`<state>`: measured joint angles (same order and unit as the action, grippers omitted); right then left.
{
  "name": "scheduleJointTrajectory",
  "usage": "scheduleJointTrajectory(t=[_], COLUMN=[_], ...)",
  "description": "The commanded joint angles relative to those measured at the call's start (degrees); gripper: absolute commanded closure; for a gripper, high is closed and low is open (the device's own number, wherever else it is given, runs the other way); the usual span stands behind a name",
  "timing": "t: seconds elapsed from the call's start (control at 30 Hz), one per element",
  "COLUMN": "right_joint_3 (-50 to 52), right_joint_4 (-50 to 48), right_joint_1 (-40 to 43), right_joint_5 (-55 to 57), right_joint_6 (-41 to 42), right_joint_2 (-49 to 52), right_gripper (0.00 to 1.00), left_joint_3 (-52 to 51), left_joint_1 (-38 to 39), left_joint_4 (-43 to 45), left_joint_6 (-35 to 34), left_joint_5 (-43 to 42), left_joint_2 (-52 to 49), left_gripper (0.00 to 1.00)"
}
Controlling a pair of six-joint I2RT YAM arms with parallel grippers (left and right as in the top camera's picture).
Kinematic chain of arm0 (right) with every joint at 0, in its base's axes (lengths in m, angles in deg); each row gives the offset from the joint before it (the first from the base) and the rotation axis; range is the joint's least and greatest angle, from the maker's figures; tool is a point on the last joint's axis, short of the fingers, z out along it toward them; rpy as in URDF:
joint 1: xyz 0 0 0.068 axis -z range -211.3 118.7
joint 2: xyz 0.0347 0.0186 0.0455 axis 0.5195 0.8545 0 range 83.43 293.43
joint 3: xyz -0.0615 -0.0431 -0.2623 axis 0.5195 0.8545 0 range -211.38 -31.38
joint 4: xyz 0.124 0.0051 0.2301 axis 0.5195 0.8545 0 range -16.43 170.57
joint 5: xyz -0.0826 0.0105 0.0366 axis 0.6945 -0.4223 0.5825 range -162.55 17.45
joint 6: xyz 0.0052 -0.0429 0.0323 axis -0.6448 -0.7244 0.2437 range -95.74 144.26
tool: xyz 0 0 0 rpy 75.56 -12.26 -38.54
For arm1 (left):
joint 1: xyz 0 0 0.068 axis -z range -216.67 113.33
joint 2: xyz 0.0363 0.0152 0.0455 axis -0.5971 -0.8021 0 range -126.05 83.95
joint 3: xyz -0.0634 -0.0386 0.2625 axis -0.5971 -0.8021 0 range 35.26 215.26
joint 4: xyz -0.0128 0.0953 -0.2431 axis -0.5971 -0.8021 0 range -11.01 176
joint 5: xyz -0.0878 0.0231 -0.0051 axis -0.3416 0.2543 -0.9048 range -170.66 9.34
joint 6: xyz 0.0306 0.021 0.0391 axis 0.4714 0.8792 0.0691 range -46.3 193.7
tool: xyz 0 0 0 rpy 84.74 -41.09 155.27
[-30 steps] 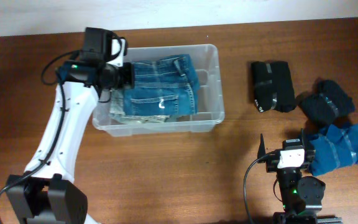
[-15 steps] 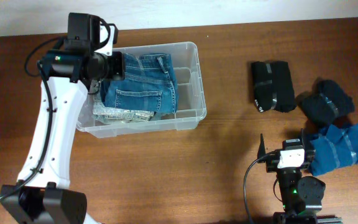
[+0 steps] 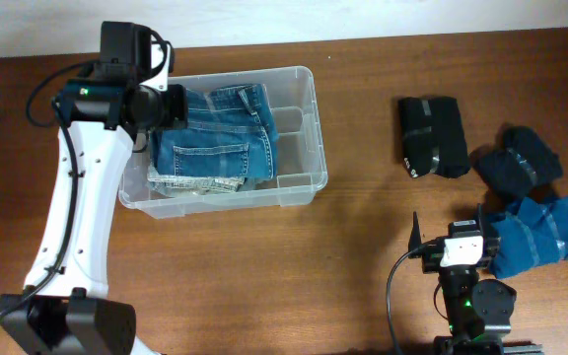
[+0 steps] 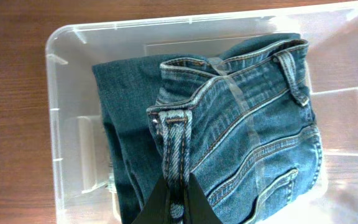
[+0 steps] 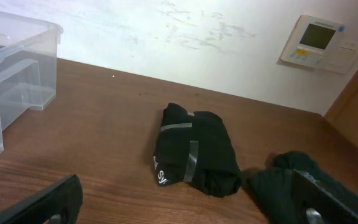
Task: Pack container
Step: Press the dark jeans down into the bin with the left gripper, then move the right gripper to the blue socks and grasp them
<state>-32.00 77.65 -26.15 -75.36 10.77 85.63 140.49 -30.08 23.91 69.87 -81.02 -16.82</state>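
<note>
Change: Over the last second the container [image 3: 302, 138] slid leftward across the surface [image 3: 264, 276]. Most of that shift came early, and it was barely creeping by this moment.
Cause, as we judged it: The left arm swung left while pinching the load, so it dragged the bin along instead of freeing itself.
Container position: It lay at the left rear of the surface, under the left arm, upright and open-topped.
Contents: Folded jeans [image 3: 210, 133] filled the left and middle of the bin. A paler folded piece showed beneath their near edge, and the right end was bare.
Left fingers [image 4: 157, 208]: They were closed tight on the waistband, right at a belt loop.
Right fingers [image 5: 48, 202]: They were spread wide and held nothing, parked low at the near right.
Left to pack: A black taped bundle [image 3: 432, 136], a dark bundle [image 3: 519, 161] and a blue taped bundle [image 3: 545, 232] lay on the surface, well apart from the bin.
Meaning for the task: We judged the jeans as good as packed, needing only release. The bin now sat farther from the remaining bundles, which lengthened every carry from the right.
</note>
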Motion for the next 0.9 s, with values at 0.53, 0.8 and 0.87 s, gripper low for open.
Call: scheduleJointTrajectory(t=[0.53, 0.8, 0.87], right_joint_3=[0.3, 0.3, 0.3], right_joint_4=[0.2, 0.2, 0.1], right_joint_1=[-0.3, -0.3, -0.3], right_joint_5=[0.1, 0.1, 0.1], right_joint_6=[0.5, 0.5, 0.5], right_joint_2=[-0.3, -0.3, -0.3], right_gripper=[0.02, 0.02, 0.02], left_joint_3=[2.9, 3.0, 3.0], left_joint_1=[-2.2, -2.3, -2.3], left_joint_4=[2.4, 17.0, 20.5], left_joint_6=[0.9, 0.9, 0.9], left_joint_5=[-4.4, -18.1, -20.3], left_joint_2=[0.8, 0.8, 0.8], left_gripper=[0.01, 0.01, 0.01])
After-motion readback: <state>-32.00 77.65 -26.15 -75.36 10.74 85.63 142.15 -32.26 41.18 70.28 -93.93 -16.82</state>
